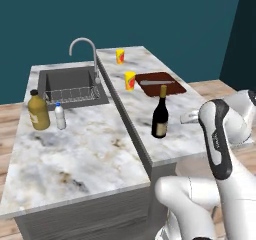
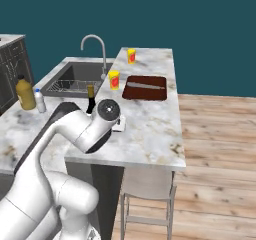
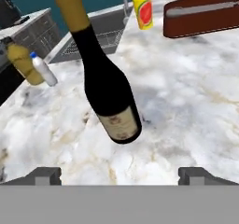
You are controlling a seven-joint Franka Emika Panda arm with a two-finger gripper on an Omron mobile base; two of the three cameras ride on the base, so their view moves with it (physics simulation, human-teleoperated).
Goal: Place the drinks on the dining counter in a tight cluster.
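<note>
The wine bottle (image 1: 160, 115) stands upright on the raised tabletop (image 1: 175, 129), close to its left long edge and toward its near end. In the hand view the wine bottle (image 3: 102, 78) appears tilted with its tan label facing the camera, which comes from the roll of the hand.

The claw (image 3: 120, 174) hangs just short of the wine bottle with its two dark tips spread wide apart, one at each lower corner of the hand view, and nothing between them. The tips do not touch the bottle.

The amber bottle (image 1: 38, 112) and the water bottle (image 1: 60, 116) stand just beside each other on the lower worktop (image 1: 75, 159), near its left edge and just in front of the sink (image 1: 70, 86). Both are well apart from the wine bottle and are not on the raised tabletop. In the right base view the amber bottle (image 2: 25, 94) and water bottle (image 2: 40, 100) show at the left, with the wine bottle (image 2: 91, 99) partly hidden behind the arm.

Farther along the raised tabletop a yellow cup (image 1: 130, 80) stands near the left edge, just beside a brown board (image 1: 161, 83) with a grey strip lying on it. A second cup (image 1: 120, 56) stands near the far end. A curved faucet (image 1: 85, 49) rises at the right side of the sink.
</note>
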